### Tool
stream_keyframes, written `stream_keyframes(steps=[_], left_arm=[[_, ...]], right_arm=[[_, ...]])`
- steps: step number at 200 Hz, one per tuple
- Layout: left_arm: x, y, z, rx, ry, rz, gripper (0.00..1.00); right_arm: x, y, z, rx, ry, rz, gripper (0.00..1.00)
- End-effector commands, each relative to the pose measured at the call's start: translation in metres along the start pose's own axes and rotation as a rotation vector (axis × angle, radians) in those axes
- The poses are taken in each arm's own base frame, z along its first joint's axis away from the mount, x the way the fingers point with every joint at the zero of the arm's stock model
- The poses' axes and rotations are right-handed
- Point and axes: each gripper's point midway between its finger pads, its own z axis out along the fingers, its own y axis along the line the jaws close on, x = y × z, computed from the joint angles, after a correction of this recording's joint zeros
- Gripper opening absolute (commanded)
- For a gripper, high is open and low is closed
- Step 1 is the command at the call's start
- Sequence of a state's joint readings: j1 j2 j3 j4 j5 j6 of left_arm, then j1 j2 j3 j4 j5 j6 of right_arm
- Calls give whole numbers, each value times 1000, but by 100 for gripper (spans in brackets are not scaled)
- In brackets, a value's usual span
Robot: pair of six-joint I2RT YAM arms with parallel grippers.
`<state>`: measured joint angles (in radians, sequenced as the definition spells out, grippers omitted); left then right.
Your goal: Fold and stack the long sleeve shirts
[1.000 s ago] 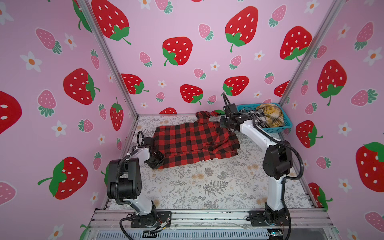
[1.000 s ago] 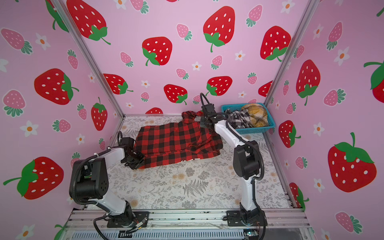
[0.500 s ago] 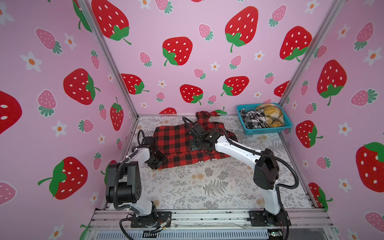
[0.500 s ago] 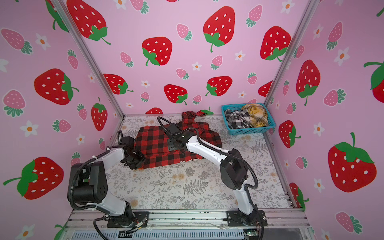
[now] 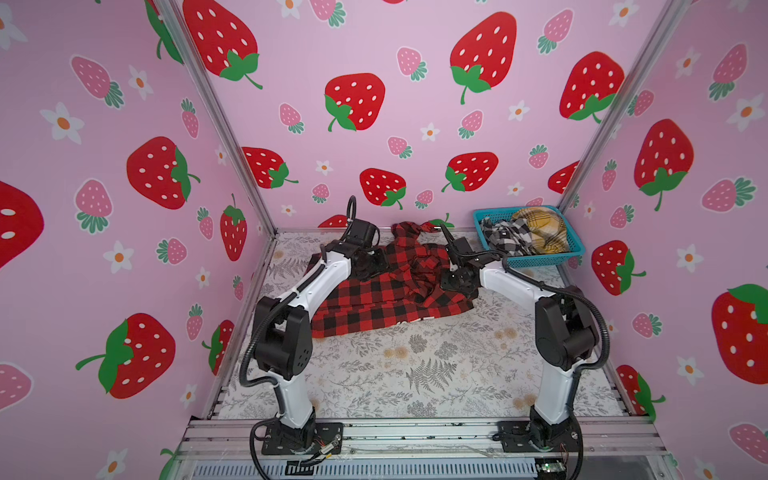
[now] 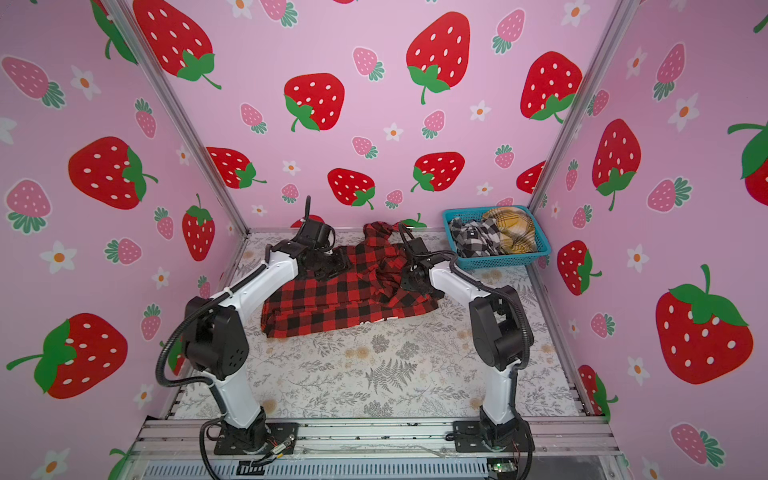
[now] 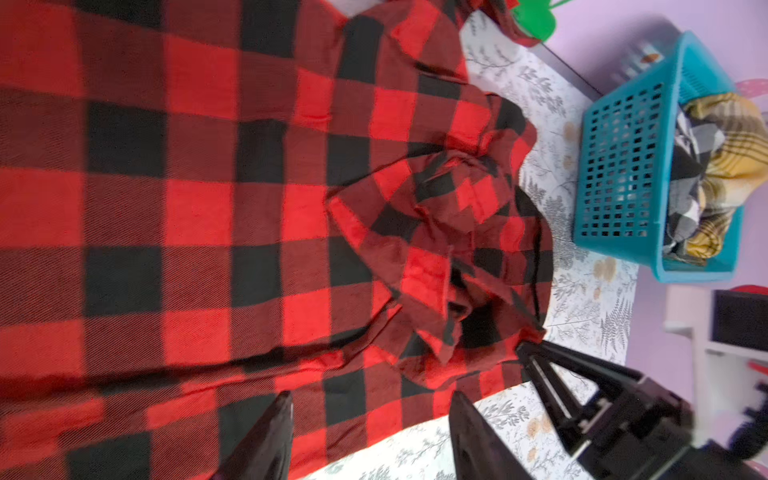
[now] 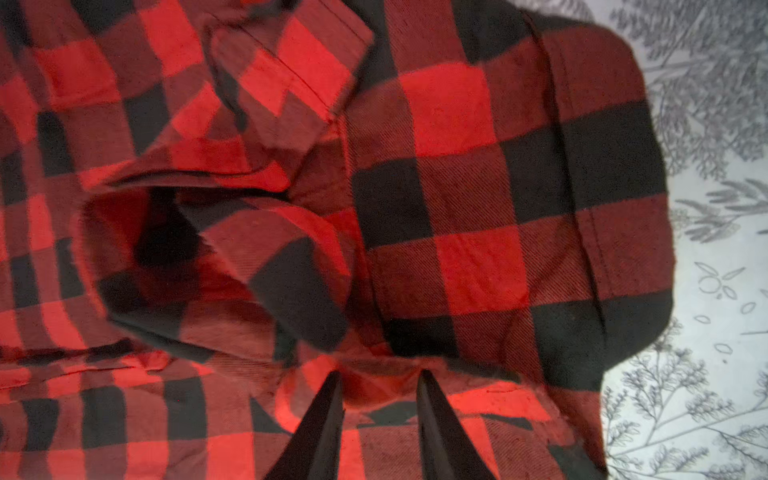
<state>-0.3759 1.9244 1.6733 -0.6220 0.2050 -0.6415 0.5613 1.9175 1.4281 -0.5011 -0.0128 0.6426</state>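
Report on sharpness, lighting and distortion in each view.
In both top views: even, soft light, faint shadows under the red plaid shirt, and wide-angle splaying of the frame posts. Left wrist view: the shirt's nearest checks are smeared, the turquoise basket crisper. Right wrist view: weave sharp mid-frame, a dark shadowed hollow in the folds, soft edges.

Shirts: I counted three: red-and-black shirt [image 5: 374, 299], black-and-white shirt [image 5: 505, 237], mustard shirt [image 5: 540, 230].
Basket [image 5: 540, 261]: one.
Robot arms [image 5: 328, 274] [image 5: 507, 282]: two.
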Motion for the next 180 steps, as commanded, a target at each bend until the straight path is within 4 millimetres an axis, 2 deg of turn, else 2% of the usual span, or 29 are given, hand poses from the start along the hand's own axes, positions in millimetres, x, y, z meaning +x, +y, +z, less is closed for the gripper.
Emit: stream_keyframes(steps=[1, 30, 67, 84, 99, 109, 122, 152, 157, 180], left_arm=[[7, -12, 29, -28, 88, 63, 62], [12, -28, 68, -55, 150, 130, 62], [12, -27, 94, -109, 167, 177, 63], [12, -22, 102, -132, 180, 190, 60], [11, -13, 108, -176, 179, 216, 48], [9, -4, 108, -225, 173, 227, 39], [4, 3, 103, -269, 147, 236, 31], [-13, 4, 79, -293, 46, 238, 7], [-14, 5, 74, -295, 33, 230, 0], [-16, 16, 49, -289, -20, 152, 0]], right_arm=[[4, 3, 8, -63, 15, 42, 30], [14, -6, 21, -48, 52, 51, 28], [20, -13, 27, -33, 71, 67, 26], [27, -22, 30, -17, 87, 93, 23], [32, -29, 32, -18, 98, 120, 22], [37, -34, 35, -11, 109, 135, 20], [44, -40, 40, 2, 128, 150, 18], [62, -55, 52, 36, 177, 188, 14], [65, -58, 54, 42, 185, 195, 13], [76, -71, 59, 65, 215, 226, 10]])
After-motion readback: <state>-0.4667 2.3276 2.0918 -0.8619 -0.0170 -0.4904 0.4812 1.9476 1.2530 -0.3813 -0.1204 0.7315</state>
